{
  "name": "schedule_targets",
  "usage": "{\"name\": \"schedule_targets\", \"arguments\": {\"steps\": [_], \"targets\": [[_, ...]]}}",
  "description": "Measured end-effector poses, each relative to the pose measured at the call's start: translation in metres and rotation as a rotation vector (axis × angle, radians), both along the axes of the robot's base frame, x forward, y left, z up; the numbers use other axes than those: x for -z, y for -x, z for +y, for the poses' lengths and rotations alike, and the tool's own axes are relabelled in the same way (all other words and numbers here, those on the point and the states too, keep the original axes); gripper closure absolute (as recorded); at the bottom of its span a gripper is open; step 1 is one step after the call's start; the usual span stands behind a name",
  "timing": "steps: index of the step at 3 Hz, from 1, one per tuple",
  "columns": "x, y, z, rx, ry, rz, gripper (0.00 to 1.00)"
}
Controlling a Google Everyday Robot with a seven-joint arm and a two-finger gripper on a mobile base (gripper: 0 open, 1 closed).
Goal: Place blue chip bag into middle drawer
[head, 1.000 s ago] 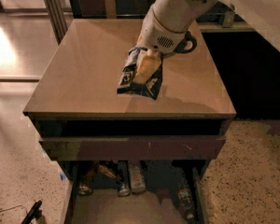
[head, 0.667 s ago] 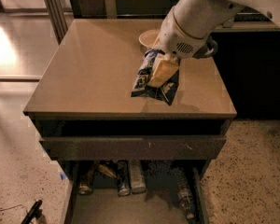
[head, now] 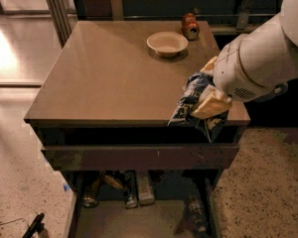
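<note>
Camera view: tool (head: 205, 89) grips blue chip bag (head: 190, 97) over countertop (head: 104, 73) front-right edge.

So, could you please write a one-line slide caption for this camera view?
The gripper, shut on the blue chip bag, at the tabletop's front edge, above the open middle drawer.

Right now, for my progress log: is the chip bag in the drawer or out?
Out. The gripper holds the bag at the cabinet top's front right corner, above the open drawer.
</note>
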State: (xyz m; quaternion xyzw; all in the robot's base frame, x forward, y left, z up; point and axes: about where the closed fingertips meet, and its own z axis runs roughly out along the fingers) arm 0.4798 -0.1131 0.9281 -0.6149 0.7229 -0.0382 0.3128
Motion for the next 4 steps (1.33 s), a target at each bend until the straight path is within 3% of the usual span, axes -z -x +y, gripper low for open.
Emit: {"name": "schedule_targets", "arguments": {"steps": [1, 2, 4], "targets": [[0.013, 0.015, -0.017, 0.042, 0.001, -0.002, 1.00], [0.015, 0.015, -0.015, 0.039, 0.002, 0.000, 1.00], [0.070, 0.038, -0.018, -0.001, 0.017, 0.102, 1.00]]}}
